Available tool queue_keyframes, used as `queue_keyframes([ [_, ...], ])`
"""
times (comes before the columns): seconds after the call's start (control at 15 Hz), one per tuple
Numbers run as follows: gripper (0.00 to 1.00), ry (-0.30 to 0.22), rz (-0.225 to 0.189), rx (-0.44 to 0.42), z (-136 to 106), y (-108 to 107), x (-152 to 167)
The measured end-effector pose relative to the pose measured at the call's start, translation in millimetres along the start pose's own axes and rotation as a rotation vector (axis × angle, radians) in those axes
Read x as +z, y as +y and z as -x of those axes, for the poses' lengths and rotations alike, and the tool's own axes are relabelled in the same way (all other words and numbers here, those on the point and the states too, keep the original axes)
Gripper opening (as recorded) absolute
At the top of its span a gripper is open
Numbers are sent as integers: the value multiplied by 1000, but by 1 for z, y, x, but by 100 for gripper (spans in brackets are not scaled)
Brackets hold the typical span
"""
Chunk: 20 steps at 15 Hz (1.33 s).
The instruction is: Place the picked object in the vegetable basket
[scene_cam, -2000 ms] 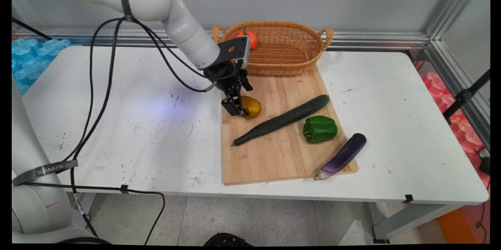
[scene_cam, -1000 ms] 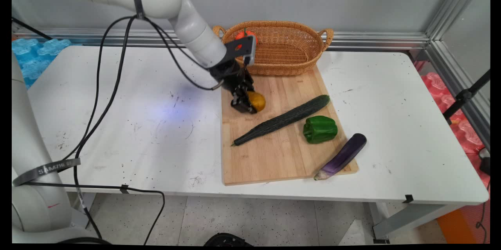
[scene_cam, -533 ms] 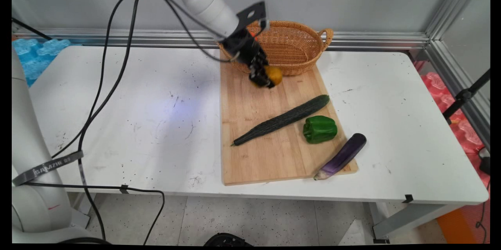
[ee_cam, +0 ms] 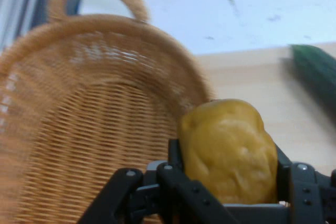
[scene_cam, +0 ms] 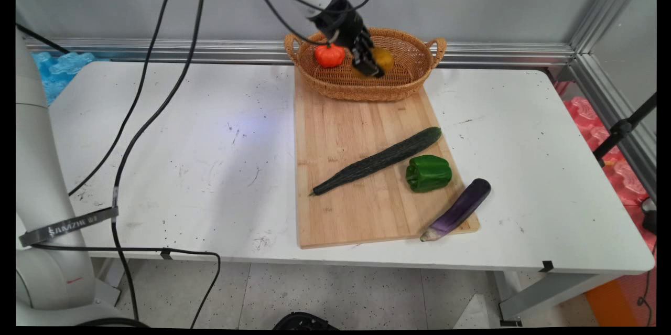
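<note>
Hand: the hand [scene_cam: 371, 64] [ee_cam: 231, 182] is clamped on a yellow vegetable [scene_cam: 381, 58] [ee_cam: 229, 150], held above the wicker basket [scene_cam: 414, 80] [ee_cam: 89, 129].
Vegetable: dull yellow, lumpy, rounded, smooth-skinned.
Basket: oval, two handles, holding a small orange-red pumpkin [scene_cam: 329, 55].
Board: the wooden cutting board [scene_cam: 341, 130] on the surface [scene_cam: 157, 157] carries a cucumber [scene_cam: 377, 161] [ee_cam: 317, 74], a green pepper [scene_cam: 428, 173] and an eggplant [scene_cam: 457, 209].

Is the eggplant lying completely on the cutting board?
No, the eggplant lies across the right edge of the cutting board, its rounded end out over the white table.
</note>
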Motion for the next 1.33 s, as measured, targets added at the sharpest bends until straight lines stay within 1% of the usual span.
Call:
queue_keyframes([
  [0.27,0,10,-55,31,-8,-33,10],
  [0.4,0,8,-67,47,-8,-43,16],
  [0.67,0,1,-90,82,-4,-68,39],
  [1.0,0,-8,-100,102,6,-91,67],
  [1.33,0,-13,-96,115,16,-105,90],
])
